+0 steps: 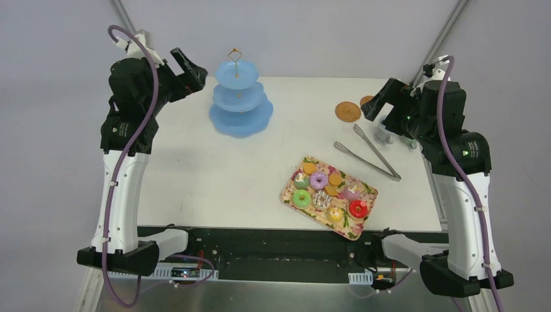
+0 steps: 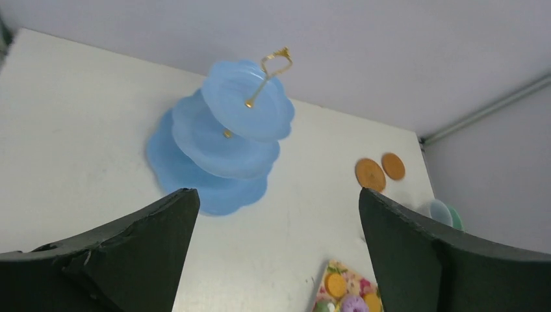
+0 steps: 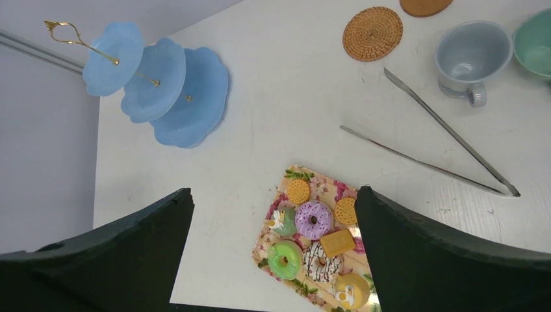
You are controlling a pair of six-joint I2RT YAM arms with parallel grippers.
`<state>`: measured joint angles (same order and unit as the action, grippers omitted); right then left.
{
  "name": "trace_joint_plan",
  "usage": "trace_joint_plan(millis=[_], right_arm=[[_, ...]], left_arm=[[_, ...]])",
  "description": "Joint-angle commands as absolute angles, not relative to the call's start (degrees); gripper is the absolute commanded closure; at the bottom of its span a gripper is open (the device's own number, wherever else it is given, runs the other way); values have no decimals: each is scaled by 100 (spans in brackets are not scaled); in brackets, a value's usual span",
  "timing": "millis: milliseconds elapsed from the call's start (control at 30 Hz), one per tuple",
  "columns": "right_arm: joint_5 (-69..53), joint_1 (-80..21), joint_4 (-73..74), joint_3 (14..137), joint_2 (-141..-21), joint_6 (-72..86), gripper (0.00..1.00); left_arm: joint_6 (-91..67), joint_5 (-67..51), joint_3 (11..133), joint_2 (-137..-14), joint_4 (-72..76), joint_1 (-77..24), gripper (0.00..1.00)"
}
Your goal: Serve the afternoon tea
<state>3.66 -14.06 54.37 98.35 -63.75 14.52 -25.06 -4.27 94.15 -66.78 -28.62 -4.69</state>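
Toy sweets (image 1: 319,181) sit on the flowered tray (image 1: 369,190) beside tongs (image 1: 392,173)

A blue three-tier stand (image 1: 240,104) is on the white table (image 1: 195,169), back left. Two woven coasters (image 1: 347,111) lie back right, near a grey cup (image 3: 471,58) and a green cup (image 3: 534,42). Metal tongs (image 1: 370,155) lie between the coasters and the flowered tray (image 1: 371,191)

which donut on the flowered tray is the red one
The red donut, at the tray's near right end in the top view; the green donut and purple donut lie to its left.
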Motion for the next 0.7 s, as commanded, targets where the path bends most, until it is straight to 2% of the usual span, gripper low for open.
trace_joint_plan(millis=[0, 133, 233, 467, 567, 667], right_arm=[[217, -1384, 5399, 9578, -6444, 1545, 1], [53, -1390, 5270, 9168, -6617, 1471, 1], [-226, -1394, 5194, 8867, -6864, 1367, 1], [-185, -1298, 5171, 8521, -7828, 1246, 1], [-408, -877, 4990, 8253, -8270, 1517, 1], [-527, -274, 4784, 7989, -8639, 1932, 6]], left_arm=[[-2533, -1228, 9333, -6847, -2790, -1090, 1], [-2254, -834, 9343, -7074, -3045, -2167, 1], [-2254, -759, 9209, -7120, -3094, -2619, 1], [-2281, -570, 8851, -7032, -3227, -2769, 1], [-2242, -473, 8605, -6940, -3210, -2769, 1], [-2186, -476, 8421, -6899, -3202, -2769, 1]])
